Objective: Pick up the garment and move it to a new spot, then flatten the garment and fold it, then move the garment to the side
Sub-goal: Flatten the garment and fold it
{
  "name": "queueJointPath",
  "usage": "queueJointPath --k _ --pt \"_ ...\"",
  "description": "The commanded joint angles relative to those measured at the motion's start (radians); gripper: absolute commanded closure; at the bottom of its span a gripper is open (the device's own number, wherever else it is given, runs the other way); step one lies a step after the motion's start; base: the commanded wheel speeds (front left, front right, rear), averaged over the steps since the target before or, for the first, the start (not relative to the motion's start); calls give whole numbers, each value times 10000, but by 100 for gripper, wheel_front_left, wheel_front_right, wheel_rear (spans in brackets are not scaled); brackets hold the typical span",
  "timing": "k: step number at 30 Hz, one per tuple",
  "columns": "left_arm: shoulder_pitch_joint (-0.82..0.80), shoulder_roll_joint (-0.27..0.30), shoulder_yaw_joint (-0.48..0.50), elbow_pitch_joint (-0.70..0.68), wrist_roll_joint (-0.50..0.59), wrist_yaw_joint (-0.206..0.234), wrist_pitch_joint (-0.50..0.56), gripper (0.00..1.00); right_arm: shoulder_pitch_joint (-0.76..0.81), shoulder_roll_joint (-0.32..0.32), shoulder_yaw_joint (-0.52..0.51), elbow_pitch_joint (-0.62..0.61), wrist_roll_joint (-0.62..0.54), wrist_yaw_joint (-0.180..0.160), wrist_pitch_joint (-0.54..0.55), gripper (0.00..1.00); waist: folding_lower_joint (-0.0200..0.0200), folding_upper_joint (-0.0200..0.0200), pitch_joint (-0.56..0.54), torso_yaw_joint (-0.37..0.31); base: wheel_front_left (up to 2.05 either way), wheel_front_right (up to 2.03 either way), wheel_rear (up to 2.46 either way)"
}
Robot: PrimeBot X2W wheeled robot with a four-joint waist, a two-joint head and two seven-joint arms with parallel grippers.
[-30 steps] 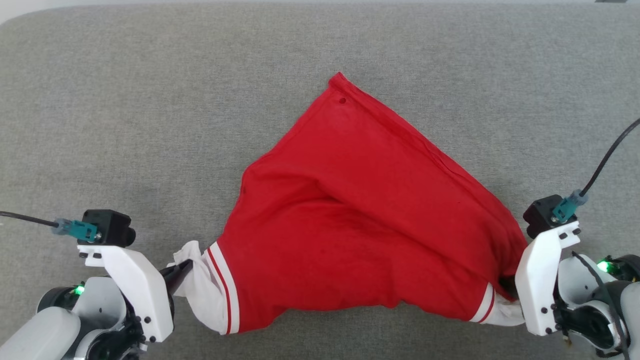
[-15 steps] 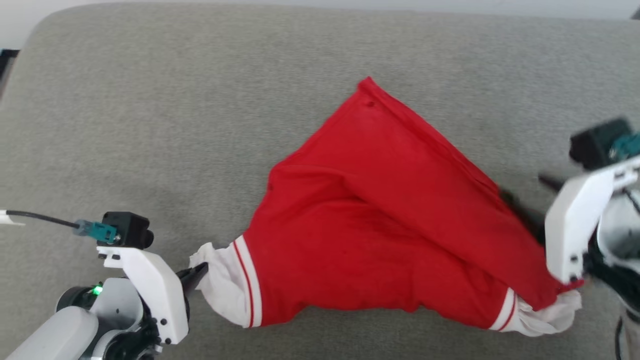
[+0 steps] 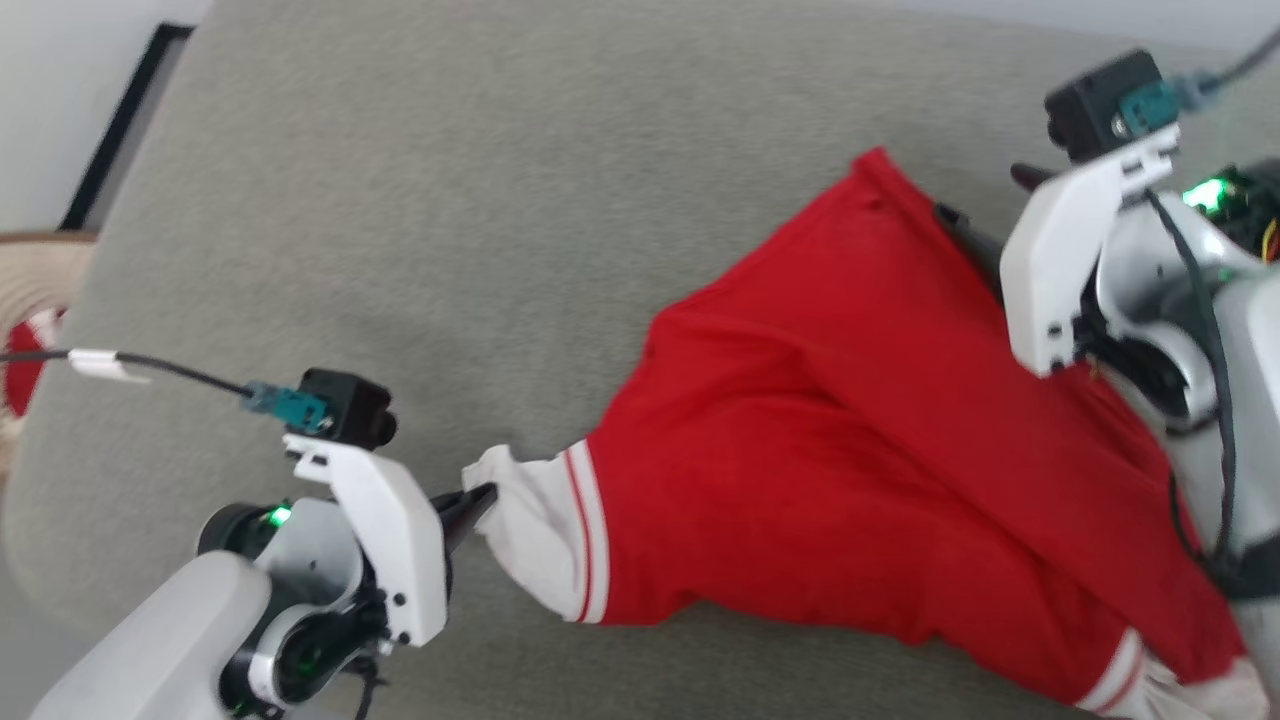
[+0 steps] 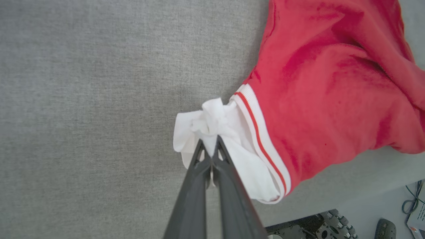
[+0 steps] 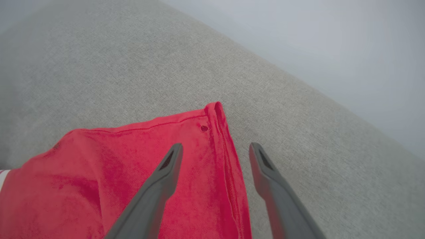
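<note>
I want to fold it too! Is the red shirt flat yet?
Not yet. The shirt lies in a rumpled triangle with deep creases, one white sleeve scrunched.

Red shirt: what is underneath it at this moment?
The shirt lies on the grey fabric surface, which shows on all sides of it. Anything beneath the bunched red cloth is covered, so the pictures cannot tell.
</note>
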Motion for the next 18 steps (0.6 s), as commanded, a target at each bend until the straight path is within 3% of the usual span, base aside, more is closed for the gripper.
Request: queueJointPath --k 1,11,18 --pt "-280 -149 -71 110 73 -119 32 100 -489 -58 190 687 97 -1 -208 0 0 0 224 449 0 0 0" --pt "-1129 -950 -490 864 259 -755 42 100 -2714 -637 2058 4882 728 -1 -295 0 0 0 780 1522 0 0 0" --pt "-1410 -1294 -581 1383 236 -1049 -66 100 -2606 -492 3752 7086 1634 4 655 0 0 0 940 1727 0 0 0"
